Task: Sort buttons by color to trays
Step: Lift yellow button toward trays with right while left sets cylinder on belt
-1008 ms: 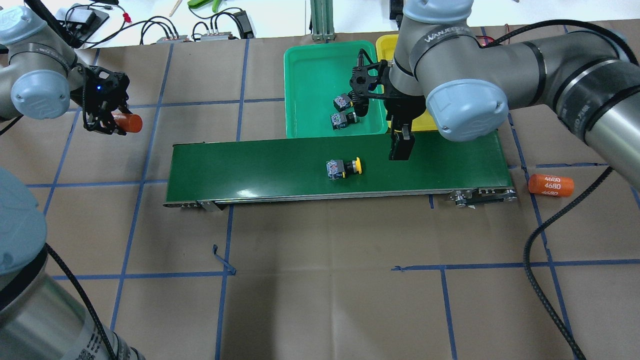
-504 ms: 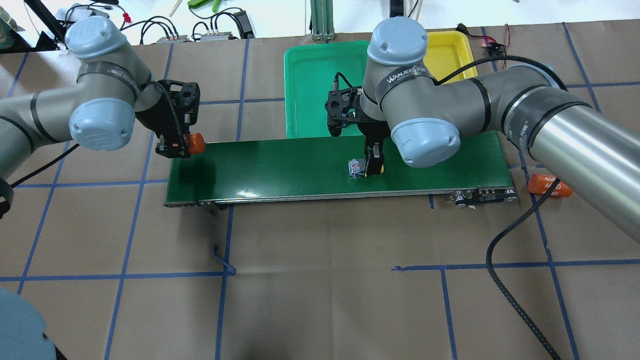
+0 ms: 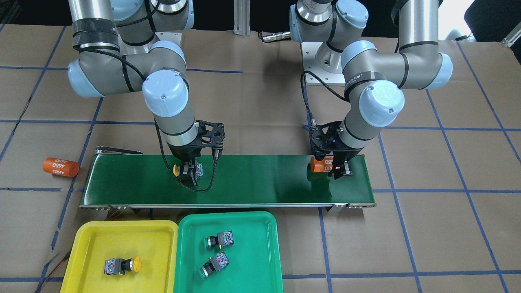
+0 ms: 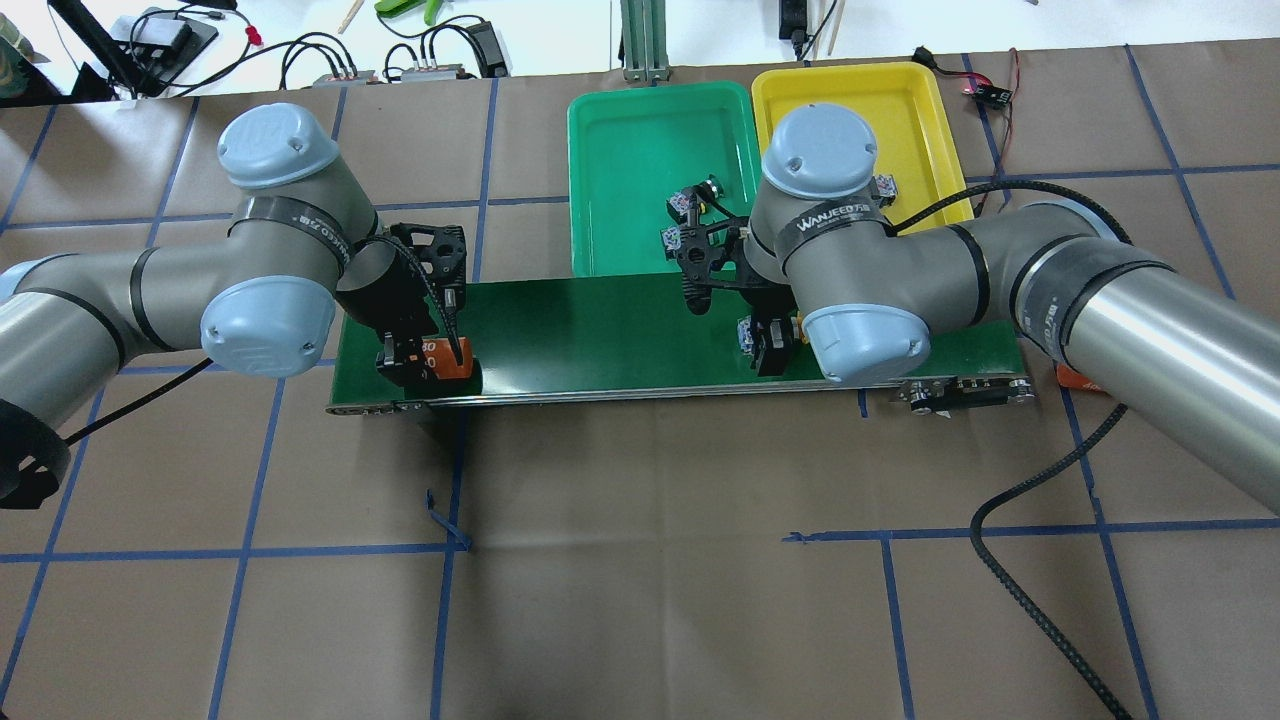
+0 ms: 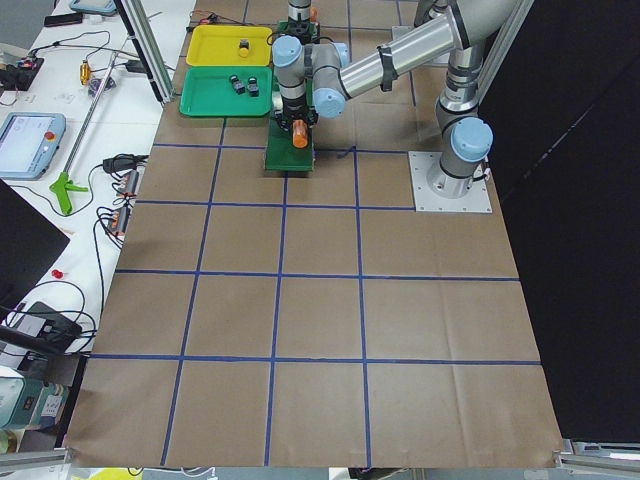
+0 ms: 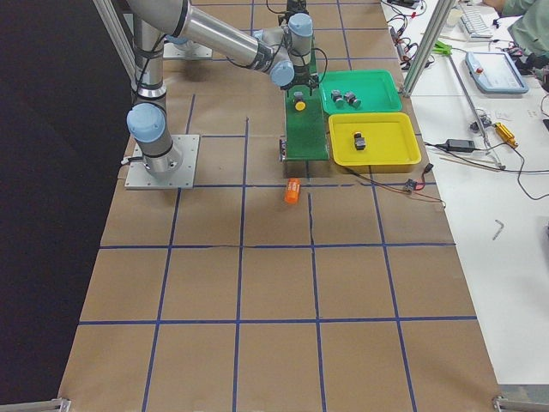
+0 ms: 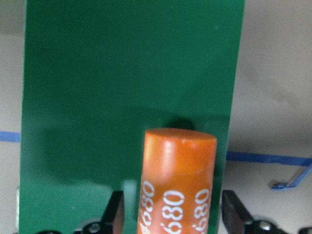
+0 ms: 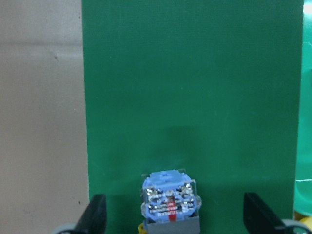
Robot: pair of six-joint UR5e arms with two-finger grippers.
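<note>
A yellow-capped button lies on the green belt. My right gripper stands open astride it. In the right wrist view the button sits between the wide-apart fingers with a gap on each side. The green tray holds two green buttons. One yellow button lies in the yellow tray. My left gripper is opening around an orange 4680 cylinder low over the belt's left end.
A second orange cylinder lies on the paper beyond the belt's right end. Both trays stand side by side just past the belt's far edge, with the right arm reaching over them. Cables and tools lie on the white bench behind.
The right gripper left the green tray, dropped over the yellow button on the belt and followed it rightward. The left arm swung the orange cylinder in from the table to the belt's left end.
</note>
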